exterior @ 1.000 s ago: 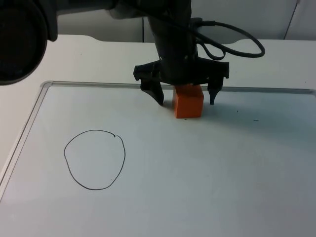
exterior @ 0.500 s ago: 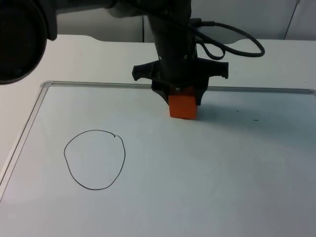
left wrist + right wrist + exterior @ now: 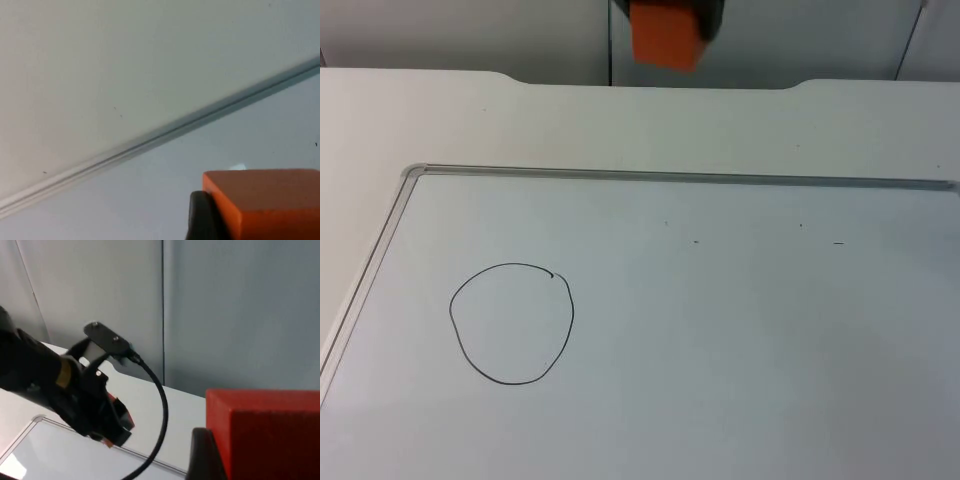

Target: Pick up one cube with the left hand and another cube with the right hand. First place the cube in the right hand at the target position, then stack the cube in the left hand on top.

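Two cubes (image 3: pixel 270 202) (image 3: pixel 265 432) sit clamped in both grippers (image 3: pixel 235 215) (image 3: pixel 235 455).

a black robot arm (image 3: pixel 45 385) with matte, rounded segments and a narrow yellow band on 1 segment. behind its claw sits a flat black plate with 2 small pale screws.

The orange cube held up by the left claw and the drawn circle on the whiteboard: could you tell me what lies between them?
Nothing: in the top view, between the orange cube and the drawn circle there is only bare table and whiteboard, crossed by its frame.
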Robot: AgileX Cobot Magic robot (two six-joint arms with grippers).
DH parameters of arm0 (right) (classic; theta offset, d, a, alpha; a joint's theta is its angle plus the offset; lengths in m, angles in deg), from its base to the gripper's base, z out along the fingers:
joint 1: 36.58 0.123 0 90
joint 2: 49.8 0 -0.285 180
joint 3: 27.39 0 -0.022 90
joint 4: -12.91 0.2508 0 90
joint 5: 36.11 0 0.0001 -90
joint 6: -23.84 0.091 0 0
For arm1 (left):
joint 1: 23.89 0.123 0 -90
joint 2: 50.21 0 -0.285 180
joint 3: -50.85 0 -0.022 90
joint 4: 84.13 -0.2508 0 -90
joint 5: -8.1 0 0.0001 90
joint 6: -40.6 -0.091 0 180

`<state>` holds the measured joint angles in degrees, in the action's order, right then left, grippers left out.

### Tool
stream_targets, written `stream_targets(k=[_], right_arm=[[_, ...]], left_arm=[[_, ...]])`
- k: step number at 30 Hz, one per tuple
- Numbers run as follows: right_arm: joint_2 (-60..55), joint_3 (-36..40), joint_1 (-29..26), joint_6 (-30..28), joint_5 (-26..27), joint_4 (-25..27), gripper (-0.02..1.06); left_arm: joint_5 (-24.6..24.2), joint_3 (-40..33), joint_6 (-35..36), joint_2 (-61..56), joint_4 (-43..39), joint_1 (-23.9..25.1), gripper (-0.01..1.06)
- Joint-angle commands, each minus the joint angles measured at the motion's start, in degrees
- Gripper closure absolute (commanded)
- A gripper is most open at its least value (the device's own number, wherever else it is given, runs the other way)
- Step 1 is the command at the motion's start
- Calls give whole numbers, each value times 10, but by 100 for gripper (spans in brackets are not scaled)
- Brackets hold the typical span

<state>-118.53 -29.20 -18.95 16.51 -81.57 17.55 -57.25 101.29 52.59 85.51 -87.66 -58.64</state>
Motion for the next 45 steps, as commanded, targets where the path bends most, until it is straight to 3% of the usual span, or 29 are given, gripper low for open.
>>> stream_targets(k=[1, 7, 11, 12, 14, 16, 17, 21, 22, 24, 26, 31, 34, 41, 45], right_arm=[[3, -5, 2, -6, 16, 0, 105], [3, -5, 2, -6, 16, 1, 105], [3, -5, 2, -6, 16, 1, 105], [3, -5, 2, -6, 16, 1, 105], [3, -5, 2, -6, 16, 1, 105], [3, -5, 2, -6, 16, 1, 105], [3, -5, 2, -6, 16, 1, 105], [3, -5, 2, -6, 16, 2, 105], [3, -5, 2, -6, 16, 2, 105], [2, -5, 2, -6, 16, 8, 105], [1, -5, 2, -27, 10, 34, 105], [-8, -5, 2, -68, -4, 93, 105], [-34, -5, 2, -105, -25, 149, 105], [-103, -5, 4, -140, -46, 195, 105], [-173, -5, 52, -145, -32, 195, 105]], left_arm=[[-29, 2, -22, -56, -24, 0, 105], [-26, 2, -30, -126, -28, 7, 105], [64, -43, -1, -218, -68, 10, 105], [64, -43, -1, -218, -68, 10, 105], [116, -115, 46, -265, -117, 10, 105], [185, -236, 93, -326, -150, 10, 105], [185, -236, 93, -326, -150, 10, 105], [329, -482, 155, -456, -172, 10, 105], [329, -482, 155, -456, -172, 10, 105], [351, -586, 164, -525, -170, 10, 105], [349, -649, 166, -584, -170, 10, 105], [326, -721, 173, -664, -170, 10, 105], [275, -782, 184, -753, -166, 10, 105], [189, -830, 199, -856, -161, 10, 105], [146, -846, 201, -914, -146, 10, 105]])
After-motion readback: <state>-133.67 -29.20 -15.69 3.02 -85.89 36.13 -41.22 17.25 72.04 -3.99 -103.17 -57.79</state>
